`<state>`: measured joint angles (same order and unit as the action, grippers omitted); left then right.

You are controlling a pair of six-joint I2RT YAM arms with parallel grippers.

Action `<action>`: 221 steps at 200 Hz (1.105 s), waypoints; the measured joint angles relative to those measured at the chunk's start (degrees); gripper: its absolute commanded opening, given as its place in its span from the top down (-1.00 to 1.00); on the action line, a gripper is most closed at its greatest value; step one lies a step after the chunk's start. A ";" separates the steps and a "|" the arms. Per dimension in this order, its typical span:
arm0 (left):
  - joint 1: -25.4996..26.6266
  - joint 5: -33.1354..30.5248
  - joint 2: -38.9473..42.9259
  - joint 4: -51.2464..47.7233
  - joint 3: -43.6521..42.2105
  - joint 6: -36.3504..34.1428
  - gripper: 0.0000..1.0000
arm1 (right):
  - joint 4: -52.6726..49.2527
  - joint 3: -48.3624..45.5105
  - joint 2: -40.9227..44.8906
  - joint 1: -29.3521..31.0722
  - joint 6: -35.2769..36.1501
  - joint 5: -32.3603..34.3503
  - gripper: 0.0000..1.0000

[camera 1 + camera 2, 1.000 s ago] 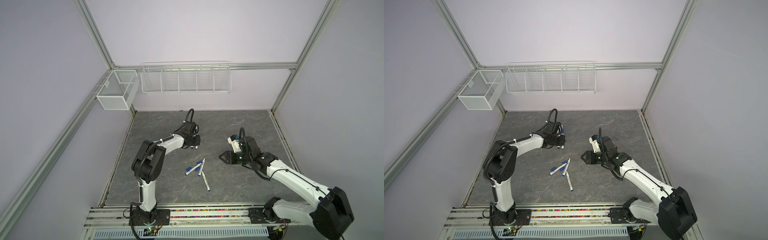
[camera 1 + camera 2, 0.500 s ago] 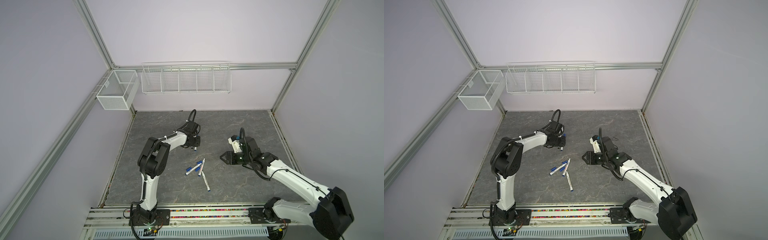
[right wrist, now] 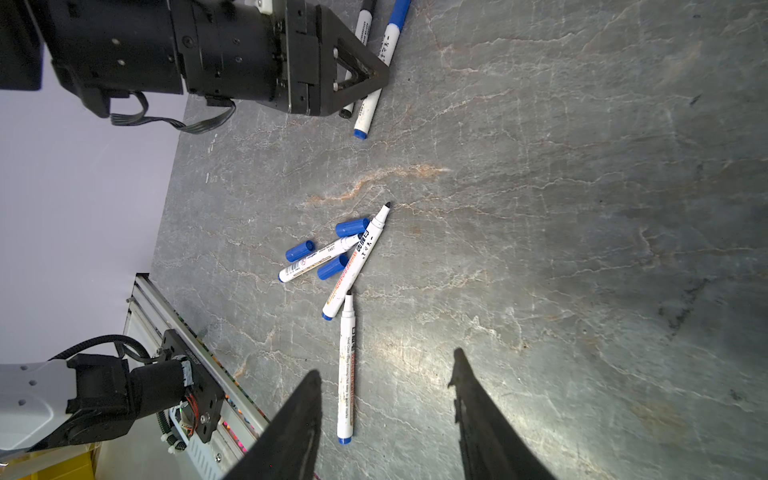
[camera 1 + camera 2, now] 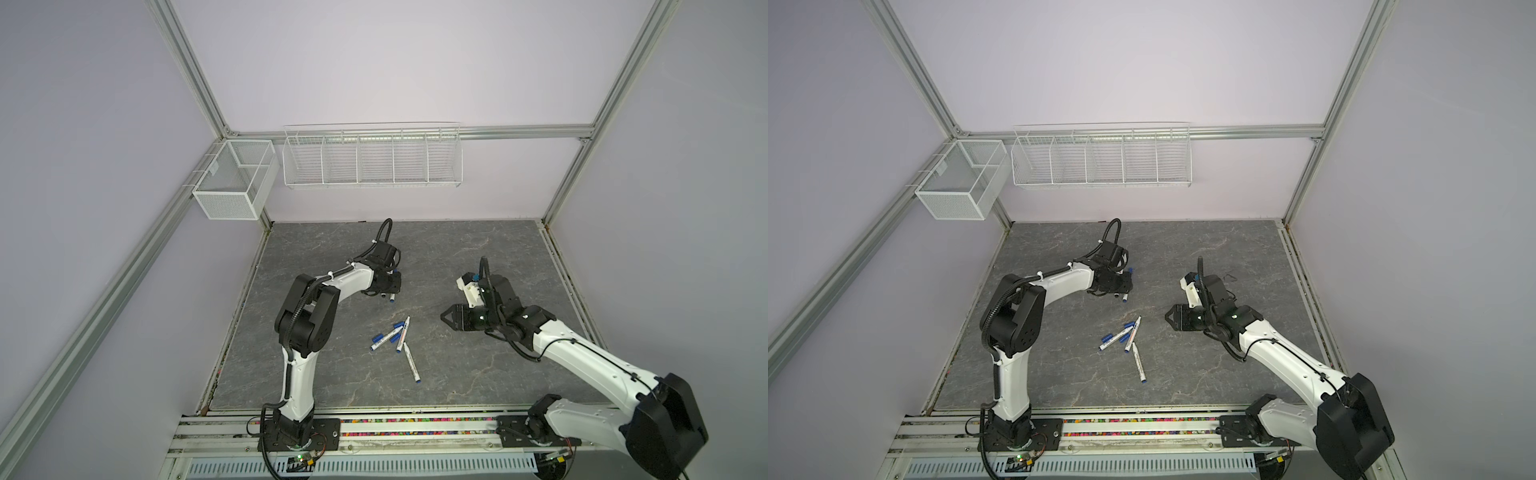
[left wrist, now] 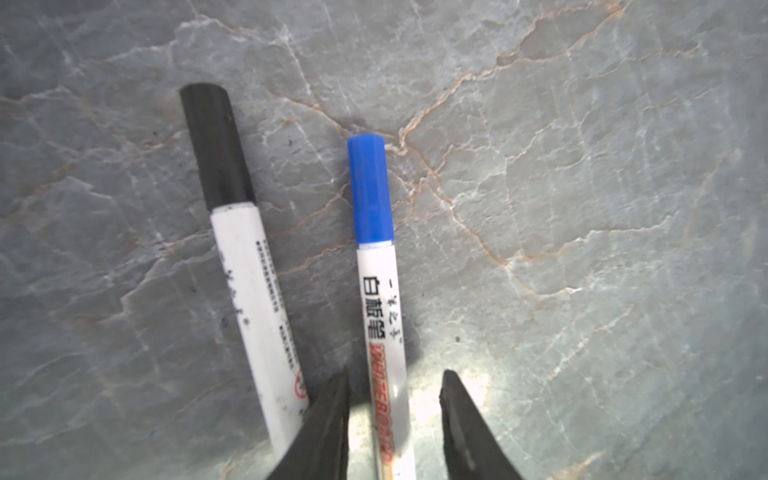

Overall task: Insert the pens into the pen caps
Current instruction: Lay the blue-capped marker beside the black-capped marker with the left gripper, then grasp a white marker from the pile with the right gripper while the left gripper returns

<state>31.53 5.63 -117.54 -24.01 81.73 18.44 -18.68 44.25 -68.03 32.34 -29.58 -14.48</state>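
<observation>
The blue-capped pen (image 5: 380, 316) reads "白板笔" and, in red, "WHITEBOARD"; the black-capped pen (image 5: 249, 270) beside it has blurred print. Your left jaws stand apart astride the blue-capped pen's barrel, far of centre on the bench (image 5: 582, 208). Your right jaws gape, holding nothing, right of three uncapped pens (image 3: 355, 257) and loose blue caps (image 3: 352, 227) mid-bench.

Rear end of the blue-capped pen (image 5: 380, 291) cut off by the frame edge between the fingers (image 5: 328, 428) of the left gripper (image 5: 395, 376), rear end of the black-capped pen (image 5: 249, 270) lost behind one finger, both pens mostly hidden under that gripper in both top views
</observation>
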 measured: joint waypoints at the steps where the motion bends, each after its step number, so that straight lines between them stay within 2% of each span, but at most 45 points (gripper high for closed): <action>1: 0.00 0.00 0.09 0.04 -0.02 -0.02 0.21 | -0.02 0.00 0.00 0.00 0.00 0.02 -0.07; 16: 0.04 -0.22 2.21 0.85 -1.38 -0.02 0.19 | -0.02 0.00 0.02 0.00 0.02 0.13 -0.07; 43: 0.98 -2.29 10.91 1.49 -7.96 -0.28 0.18 | -0.04 -0.02 0.63 0.00 0.24 0.17 -0.07; 83: 7.32 -6.08 24.35 0.46 -20.35 -2.01 0.14 | -0.26 -0.02 0.74 0.00 1.14 0.26 -0.06; 104: 10.32 -6.19 29.83 -1.95 -27.87 -1.97 0.11 | -0.39 -0.02 0.61 0.00 1.44 0.20 -0.06; 133: 10.49 -4.46 35.98 -4.68 -35.63 -1.97 0.10 | -0.35 -0.02 -0.74 0.00 1.75 -0.02 -0.04; 178: 10.51 -2.78 37.81 -4.90 -37.51 -0.81 0.10 | 0.00 0.11 -4.04 0.70 1.92 -1.31 -0.02; 221: 10.05 -5.99 40.94 -4.94 -37.51 2.01 0.08 | -0.87 5.09 -10.16 7.32 3.69 -0.92 -0.03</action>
<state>41.58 -0.36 -76.60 -28.95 44.23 20.45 -19.55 49.34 -78.19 39.66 -25.89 -15.40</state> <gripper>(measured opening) 0.456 0.514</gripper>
